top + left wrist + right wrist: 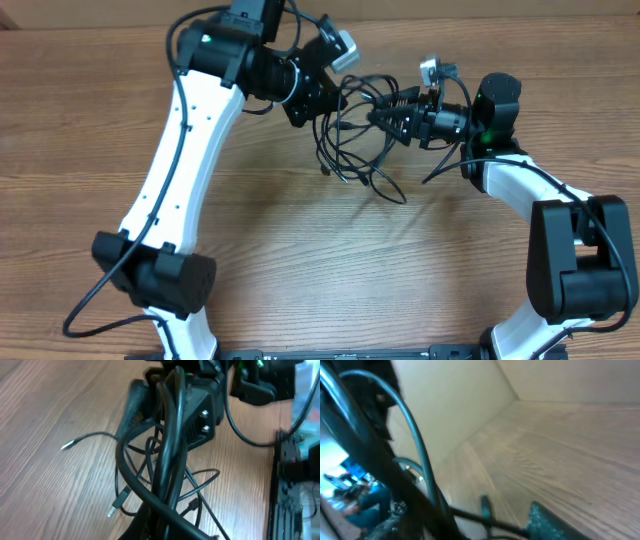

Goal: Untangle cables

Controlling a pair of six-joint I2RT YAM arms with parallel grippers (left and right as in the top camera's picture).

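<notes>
The cables (355, 150) are a tangle of thin black cords hanging and lying between both arms at the table's far middle. My left gripper (322, 98) is shut amid a thick bunch of cables (170, 460), which stretches away from its jaws towards the right gripper (200, 415). Small plug ends (116, 506) dangle near the wood. My right gripper (388, 118) stands open inside the tangle. One of its fingers (547, 520) shows at the lower right, and a cable (470, 515) crosses in front of it. Its other finger is hidden behind blurred cords.
A loose strand (82, 439) trails left over the wooden table (300, 260). Thicker arm wires (100, 290) hang by the left arm's base. The right arm's base (575, 260) stands at the front right.
</notes>
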